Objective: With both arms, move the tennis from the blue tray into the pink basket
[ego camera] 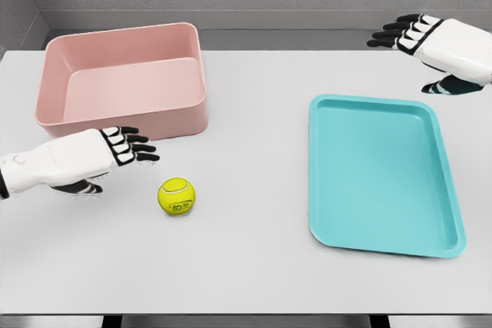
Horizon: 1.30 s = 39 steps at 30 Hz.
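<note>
A yellow-green tennis ball (pixel 177 196) lies on the white table (pixel 254 266), in front of the pink basket (pixel 123 124) and well left of the blue tray (pixel 384 247). The tray holds nothing. My left hand (pixel 127 151) hovers just left of and slightly above the ball, fingers spread toward it, a small gap between them. My right hand (pixel 419 51) hangs at the far right, beyond the tray's back corner, fingers spread and holding nothing. The pink basket is empty inside.
The table's front edge runs along the bottom of the view. A grey wall closes the back.
</note>
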Available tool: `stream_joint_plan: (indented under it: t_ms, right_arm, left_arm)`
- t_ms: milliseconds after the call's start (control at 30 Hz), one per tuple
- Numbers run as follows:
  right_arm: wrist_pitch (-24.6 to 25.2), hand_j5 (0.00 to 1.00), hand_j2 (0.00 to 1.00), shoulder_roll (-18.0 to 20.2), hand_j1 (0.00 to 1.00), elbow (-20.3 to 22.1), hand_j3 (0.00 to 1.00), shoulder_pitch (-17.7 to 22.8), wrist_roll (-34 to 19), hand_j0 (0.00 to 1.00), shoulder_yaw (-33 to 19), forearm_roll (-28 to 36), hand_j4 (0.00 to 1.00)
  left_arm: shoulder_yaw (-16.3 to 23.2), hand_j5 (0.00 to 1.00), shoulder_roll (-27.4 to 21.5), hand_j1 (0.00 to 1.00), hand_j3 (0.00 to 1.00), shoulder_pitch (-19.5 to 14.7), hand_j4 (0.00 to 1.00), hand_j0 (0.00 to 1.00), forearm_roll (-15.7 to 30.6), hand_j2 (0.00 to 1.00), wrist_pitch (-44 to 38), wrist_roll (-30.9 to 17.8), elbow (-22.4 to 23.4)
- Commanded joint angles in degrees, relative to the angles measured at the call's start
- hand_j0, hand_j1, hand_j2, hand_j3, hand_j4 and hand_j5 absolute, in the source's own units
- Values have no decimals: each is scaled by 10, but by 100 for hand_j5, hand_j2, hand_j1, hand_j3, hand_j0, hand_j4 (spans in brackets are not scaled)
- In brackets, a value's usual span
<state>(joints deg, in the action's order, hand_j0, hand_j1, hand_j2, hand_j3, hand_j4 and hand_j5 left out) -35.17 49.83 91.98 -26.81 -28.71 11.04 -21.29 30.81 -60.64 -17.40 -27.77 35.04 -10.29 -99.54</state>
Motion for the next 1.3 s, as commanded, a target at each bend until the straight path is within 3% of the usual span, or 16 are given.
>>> stream_joint_plan:
  t_ms: [0,133,500,633,1267]
  right_arm:
    - [2,100,100,3,100,-5,100,1,1,100,-8,5,100]
    - [2,100,100,9,100,-7,100,26,1,100,-35,5,100]
    - [2,100,100,6,100,-3,100,58,3,100,-37,6,100]
    - [2,100,100,5,100,-4,100,71,3,100,-37,36,100]
    - [2,100,100,3,100,-7,100,105,3,100,-59,50,100]
  left_arm:
    - [35,100,10,100,100,-3,100,100,0,100,0,0,1]
    - [46,100,17,100,100,-11,100,100,1,100,0,0,0]
    - [97,100,47,100,100,-60,100,100,0,100,0,-4,0]
    - [116,100,67,100,100,-76,100,100,-5,100,0,-9,1]
    - [146,100,86,100,100,-84,100,100,-20,100,0,-9,16]
